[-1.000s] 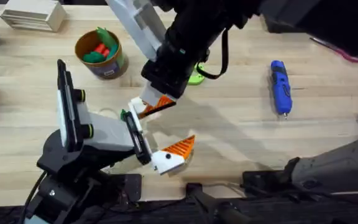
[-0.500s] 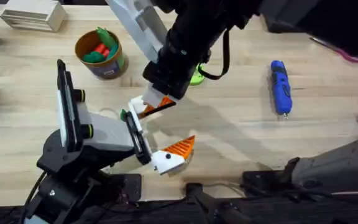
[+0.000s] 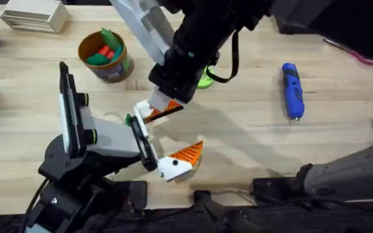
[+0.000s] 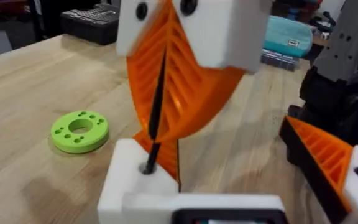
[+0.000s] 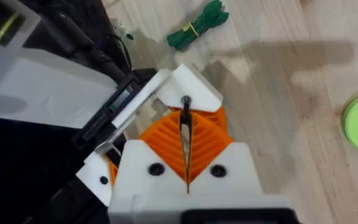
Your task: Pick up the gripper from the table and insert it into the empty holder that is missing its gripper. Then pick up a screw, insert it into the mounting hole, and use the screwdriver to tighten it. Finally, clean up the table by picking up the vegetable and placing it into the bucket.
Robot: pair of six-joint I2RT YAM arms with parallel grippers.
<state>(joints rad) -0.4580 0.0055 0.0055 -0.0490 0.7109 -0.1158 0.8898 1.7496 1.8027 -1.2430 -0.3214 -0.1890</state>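
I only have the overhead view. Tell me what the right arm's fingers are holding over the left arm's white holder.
Observer: The right gripper is shut on a thin black screw, pinched between its orange ribbed pads.
Operator: Give me the tip's position.
Observer: In the left wrist view, the screw's tip sits at the hole in the white wedge-shaped plastic holder.
Operator: Now locate the vegetable.
Observer: The slim dark-green leafy toy vegetable lies on the wooden table, beyond the holder in the right wrist view.
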